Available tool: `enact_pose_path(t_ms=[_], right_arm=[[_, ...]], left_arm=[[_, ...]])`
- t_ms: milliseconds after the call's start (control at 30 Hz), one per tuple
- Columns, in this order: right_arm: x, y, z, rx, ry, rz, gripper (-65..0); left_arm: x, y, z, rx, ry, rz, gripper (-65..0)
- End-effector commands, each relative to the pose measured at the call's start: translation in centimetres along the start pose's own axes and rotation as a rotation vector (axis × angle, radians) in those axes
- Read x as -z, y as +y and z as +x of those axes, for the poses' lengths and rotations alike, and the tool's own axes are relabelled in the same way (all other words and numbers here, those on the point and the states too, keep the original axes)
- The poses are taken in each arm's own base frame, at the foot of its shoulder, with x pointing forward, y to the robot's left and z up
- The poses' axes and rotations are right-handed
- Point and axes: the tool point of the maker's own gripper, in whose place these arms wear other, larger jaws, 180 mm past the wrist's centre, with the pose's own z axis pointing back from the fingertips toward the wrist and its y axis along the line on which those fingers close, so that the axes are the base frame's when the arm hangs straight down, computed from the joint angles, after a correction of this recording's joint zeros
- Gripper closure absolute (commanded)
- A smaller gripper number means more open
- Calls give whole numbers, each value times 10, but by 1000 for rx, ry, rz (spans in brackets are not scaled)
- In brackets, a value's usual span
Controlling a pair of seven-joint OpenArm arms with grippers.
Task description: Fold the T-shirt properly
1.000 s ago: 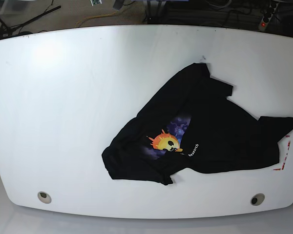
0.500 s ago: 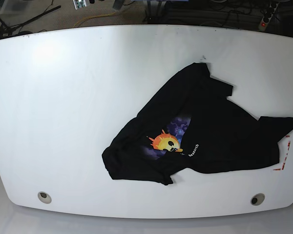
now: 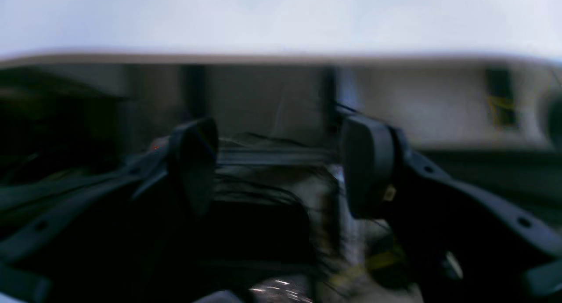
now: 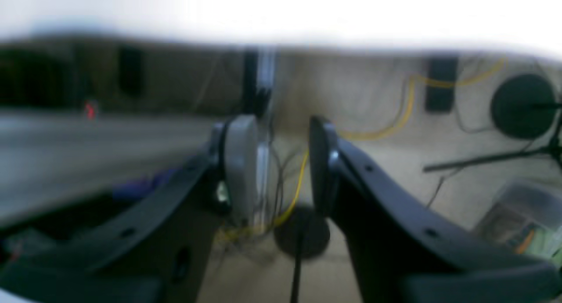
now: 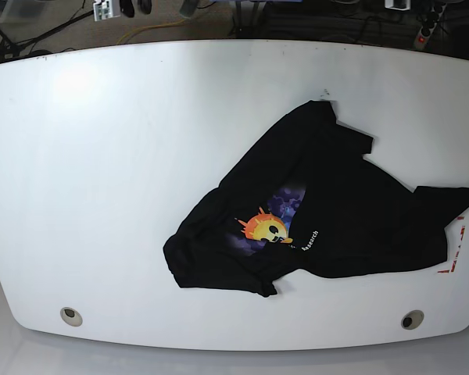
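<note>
Two hands show at the far edge of the base view, both clear of the white tabletop (image 5: pixel 125 172). At the upper left corner of that view the right hand (image 5: pixel 119 8) peeks in beyond the far rim. Its own wrist camera shows the right hand (image 4: pixel 281 162) released, one pale finger pad (image 4: pixel 240 162) and one dark one standing apart with floor and a yellow cable (image 4: pixel 395 118) visible through the gap; nothing sits between them.

Moving rightward across the tabletop, the T-shirt (image 5: pixel 344 211) lies crumpled on the right half, well apart from both hands. It is black, spread in a rough diagonal from a lower-left bunch near the front edge up to a point near the far middle, with one sleeve reaching out toward the right rim. A fold of black cloth covers part of the front, leaving the orange-yellow spiky face print (image 5: pixel 264 227) on its purple-blue patch showing, with small white lettering (image 5: pixel 310 241) just to its right. Red tape marks (image 5: pixel 455 254) sit on the tabletop just beside the shirt's right end.

At the upper right of the base view only a small pale bit of the left arm shows. The wrist camera shows the left hand (image 3: pixel 281 167) released as well, dark pads (image 3: pixel 364 162) wide apart, blurred, holding nothing
</note>
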Motion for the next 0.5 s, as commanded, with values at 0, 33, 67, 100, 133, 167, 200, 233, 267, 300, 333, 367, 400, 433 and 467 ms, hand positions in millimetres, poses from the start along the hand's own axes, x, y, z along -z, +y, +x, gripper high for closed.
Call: enact_pose_path(t_ms=[0,33,67,100,133,167,200,233,267,300,333,367,400,433,467], right_arm=[[-1,-1,15,17,-60,8,-195],[2,1,23,14,-85,26,-195],[5,3,29,7,-102,37,-195],[9,5,36,-5,-119,48,-195],[14,7,45,-14,-144,64,-195],[17,10,50,-21,-159,77,-195],[19,12,54,-27,-168,86,-195],[22,13,59,-31,-178,93,-195],[26,15,67,-37,-191,105,-197],[30,16,72,-48,-197,116,-198],[32,18,76,-57,-204,124,-198],[37,20,84,-69,-215,136,-198],[41,21,89,-79,-217,144,-200],[44,22,93,-89,-218,149,-200],[46,23,98,-99,-220,155,-200]], left_arm=[[-6,9,5,-18,-18,15,-404],[-5,16,9,-21,-28,35,-404],[-2,21,15,-24,-50,47,-404],[3,25,22,-25,-76,59,-404],[8,31,32,-21,-107,74,-404],[12,34,39,-16,-132,83,-404],[15,36,45,-14,-150,90,-404],[17,40,51,-13,-169,101,-406],[20,46,59,-9,-195,116,-407],[22,50,65,-7,-214,128,-407],[24,52,70,-6,-230,135,-407],[26,56,76,-5,-250,145,-408],[28,57,81,-5,-265,151,-408],[30,59,84,-4,-273,155,-408],[32,60,87,-7,-277,158,-410]])
